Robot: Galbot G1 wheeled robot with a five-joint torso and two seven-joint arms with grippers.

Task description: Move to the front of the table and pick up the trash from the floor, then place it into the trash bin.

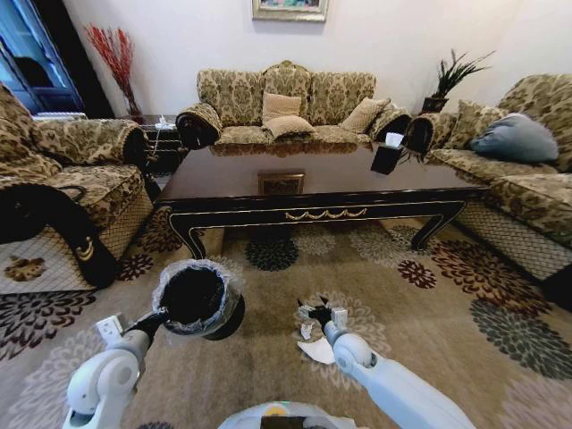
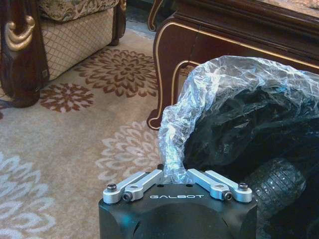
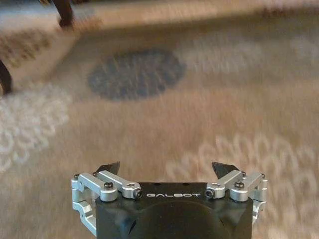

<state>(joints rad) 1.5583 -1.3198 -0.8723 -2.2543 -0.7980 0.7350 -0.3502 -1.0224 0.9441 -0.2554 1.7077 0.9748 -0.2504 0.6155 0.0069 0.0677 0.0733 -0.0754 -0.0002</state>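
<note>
Black trash bin (image 1: 195,299) rim pinched in left gripper (image 2: 175,175) fingers, right gripper (image 3: 168,169) fingers spread above carpet (image 3: 199,99)

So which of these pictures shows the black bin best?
The head view: the whole trash bin shows above the carpet, the left tool at its rim. The left wrist view shows its liner and side close up, cropped; the right wrist view faces carpet elsewhere.
</note>
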